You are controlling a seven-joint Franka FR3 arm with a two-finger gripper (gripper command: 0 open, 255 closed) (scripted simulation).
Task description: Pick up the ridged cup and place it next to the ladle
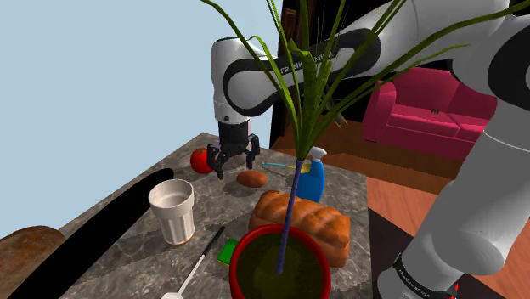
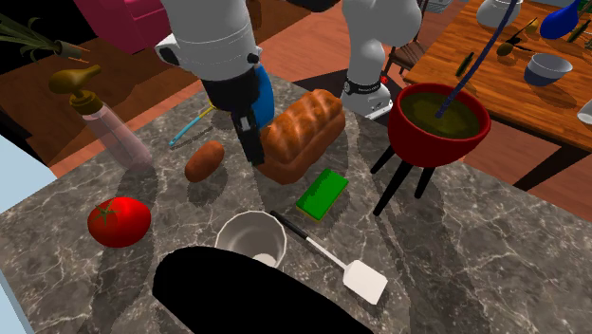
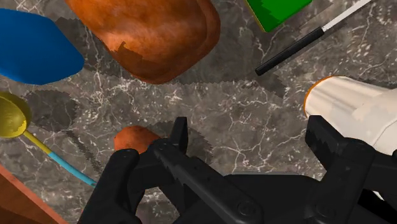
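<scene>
The ridged cup is white and stands upright on the marble counter, on the shoulder view's left side. It also shows from above. The ladle has a yellow bowl and a thin blue handle, and lies at the counter's far side by the blue bottle. My black gripper hangs open above the counter between the tomato and the brown potato, holding nothing. In the wrist view the gripper has bare marble in its gap, and the cup lies just outside one finger.
A tomato, a potato, a blue spray bottle and a bread loaf crowd the counter. A red plant pot, green sponge and white spatula lie near the cup. A black shape covers the counter's edge.
</scene>
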